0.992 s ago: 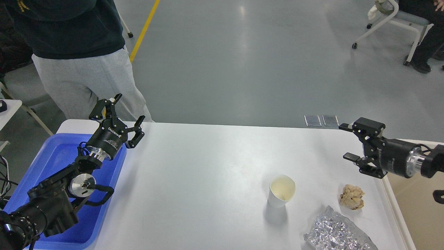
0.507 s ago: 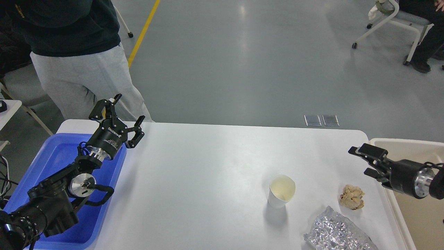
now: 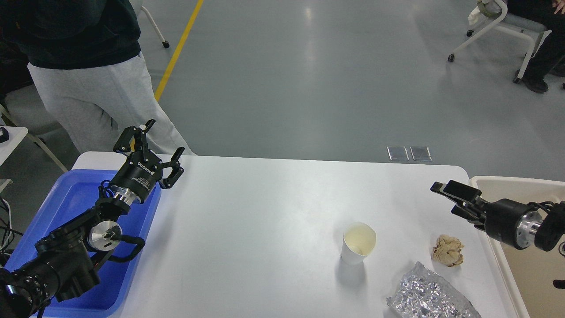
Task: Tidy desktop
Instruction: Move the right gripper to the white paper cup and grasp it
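Since a moment ago, the right gripper (image 3: 445, 197) has edged toward 9 o'clock, fingers parted, empty. Near to far on the tabletop (image 3: 265, 212): foil (image 3: 430, 298), wad (image 3: 448, 250), cup (image 3: 357, 243). Likely approaching the cup; next, descend toward 8 o'clock. Left gripper (image 3: 152, 141) hangs open.

The counter (image 3: 265, 212) is a wide white top with rounded corners. On its right part stands an upright white paper cup (image 3: 357, 243). Near it to the right lies a crumpled brown paper ball (image 3: 448, 250), and a crumpled silver foil bag (image 3: 430, 295) lies at the near edge.
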You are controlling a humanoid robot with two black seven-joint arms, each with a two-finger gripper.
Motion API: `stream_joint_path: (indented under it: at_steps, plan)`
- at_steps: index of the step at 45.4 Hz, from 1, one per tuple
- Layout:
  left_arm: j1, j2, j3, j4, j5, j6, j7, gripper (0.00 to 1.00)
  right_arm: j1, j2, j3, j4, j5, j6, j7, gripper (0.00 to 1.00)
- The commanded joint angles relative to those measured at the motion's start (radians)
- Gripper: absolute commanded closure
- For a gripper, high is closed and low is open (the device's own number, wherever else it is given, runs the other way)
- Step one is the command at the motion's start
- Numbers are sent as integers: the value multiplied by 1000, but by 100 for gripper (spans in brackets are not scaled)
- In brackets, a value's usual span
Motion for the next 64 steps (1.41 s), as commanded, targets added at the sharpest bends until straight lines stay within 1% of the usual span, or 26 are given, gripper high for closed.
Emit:
stream_joint_path:
  at_steps: [1, 5, 8, 13, 16, 20, 25, 32, 42, 54, 59, 64]
  plan:
    - [0, 0, 0, 0, 0, -2, 1, 0, 115, 63, -101, 52, 4, -18, -5, 0]
    - [0, 0, 0, 0, 0, -2, 1, 0, 235, 83, -228, 86, 61, -21, -5, 0]
    - [0, 0, 0, 0, 0, -2, 1, 0, 336, 122, -336, 89, 130, -21, -5, 0]
    - [0, 0, 0, 0, 0, -2, 1, 0, 494, 217, -533, 86, 234, -34, -5, 0]
    - [0, 0, 0, 0, 0, 0, 1, 0, 589, 302, -668, 87, 297, -64, -3, 0]
    - [0, 0, 0, 0, 0, -2, 1, 0, 662, 387, -790, 93, 336, -90, -3, 0]
    - [0, 0, 0, 0, 0, 0, 1, 0, 700, 464, -883, 101, 342, -117, -3, 0]
    - [0, 0, 0, 0, 0, 0, 1, 0, 725, 522, -948, 101, 342, -137, -2, 0]
    - [0, 0, 0, 0, 0, 0, 1, 0, 728, 556, -976, 92, 336, -139, -2, 0]
    - [0, 0, 0, 0, 0, -2, 1, 0, 665, 613, -979, 26, 342, -162, 0, 0]
    - [0, 0, 0, 0, 0, 0, 1, 0, 628, 616, -966, -15, 342, -165, -2, 0]
    - [0, 0, 0, 0, 0, 0, 1, 0, 613, 616, -953, -23, 342, -166, -2, 1]
